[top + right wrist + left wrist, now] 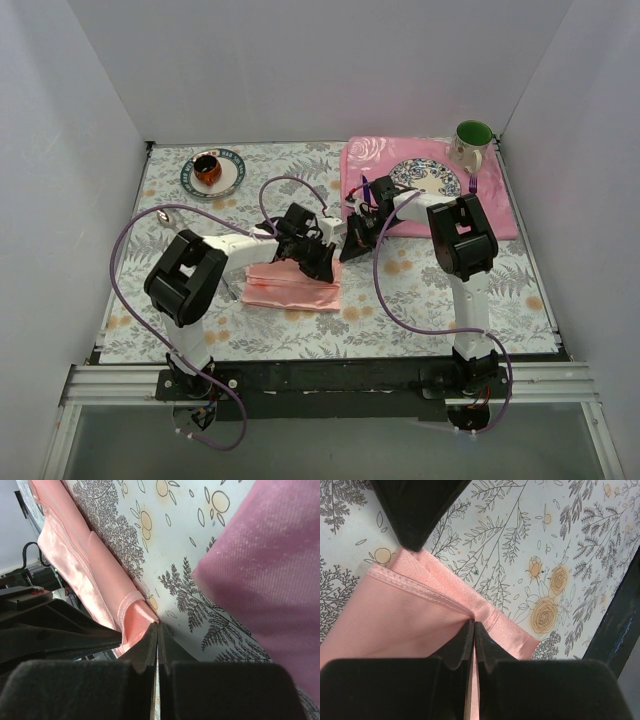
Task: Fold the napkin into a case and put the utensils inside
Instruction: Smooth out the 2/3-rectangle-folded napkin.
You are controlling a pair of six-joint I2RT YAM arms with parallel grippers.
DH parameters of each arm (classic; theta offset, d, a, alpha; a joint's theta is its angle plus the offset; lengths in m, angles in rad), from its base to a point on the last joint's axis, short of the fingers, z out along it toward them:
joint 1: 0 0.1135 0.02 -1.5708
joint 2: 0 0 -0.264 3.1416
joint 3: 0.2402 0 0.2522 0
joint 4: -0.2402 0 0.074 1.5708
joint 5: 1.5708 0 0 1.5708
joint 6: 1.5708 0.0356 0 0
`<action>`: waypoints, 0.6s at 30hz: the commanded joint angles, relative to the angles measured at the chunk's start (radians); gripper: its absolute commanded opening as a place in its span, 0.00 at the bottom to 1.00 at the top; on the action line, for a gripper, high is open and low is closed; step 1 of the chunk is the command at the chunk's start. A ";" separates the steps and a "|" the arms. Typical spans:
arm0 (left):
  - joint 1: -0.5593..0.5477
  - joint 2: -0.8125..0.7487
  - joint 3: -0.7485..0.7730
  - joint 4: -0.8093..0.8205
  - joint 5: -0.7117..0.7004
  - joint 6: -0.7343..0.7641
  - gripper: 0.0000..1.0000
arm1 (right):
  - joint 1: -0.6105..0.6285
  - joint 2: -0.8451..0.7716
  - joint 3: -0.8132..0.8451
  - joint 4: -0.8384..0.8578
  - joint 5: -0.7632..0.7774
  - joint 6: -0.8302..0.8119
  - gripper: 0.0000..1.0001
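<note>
The salmon-pink napkin (292, 287) lies folded into a flat oblong on the flower-printed tablecloth (400, 300), near the middle of the table and a little left of centre. Both arms reach in over its far right end, and their tools sit just beside each other there.

The left gripper (472, 630) is closed. Its two fingertips are pressed together on a hemmed fold of the napkin, and a thin strip of pink cloth shows in the slit between them. The right gripper (158, 630) is closed too, pinching a folded corner of the napkin right at the tablecloth. In the right wrist view the rest of the cloth runs off to the left of that corner.

A shiny silver spoon (165, 215) lies alone at the far left of the table, well apart from the napkin.

At the far right is a brighter pink rose-patterned placemat (500, 215), which carries a patterned plate (440, 185) and, at its far edge, a green-lined mug (472, 140). At the far left a saucer (232, 170) holds a small brown cup (207, 168).
</note>
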 commanded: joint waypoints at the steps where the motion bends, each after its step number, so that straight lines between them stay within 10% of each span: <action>1: -0.010 -0.072 -0.038 0.005 0.027 0.054 0.00 | 0.004 0.015 0.031 -0.007 0.025 -0.013 0.01; 11: -0.010 -0.086 -0.060 0.030 0.038 0.055 0.00 | 0.001 -0.007 0.026 -0.003 -0.013 -0.023 0.02; 18: -0.009 -0.061 -0.075 0.045 0.033 0.043 0.00 | -0.016 -0.116 0.037 0.023 -0.086 0.006 0.21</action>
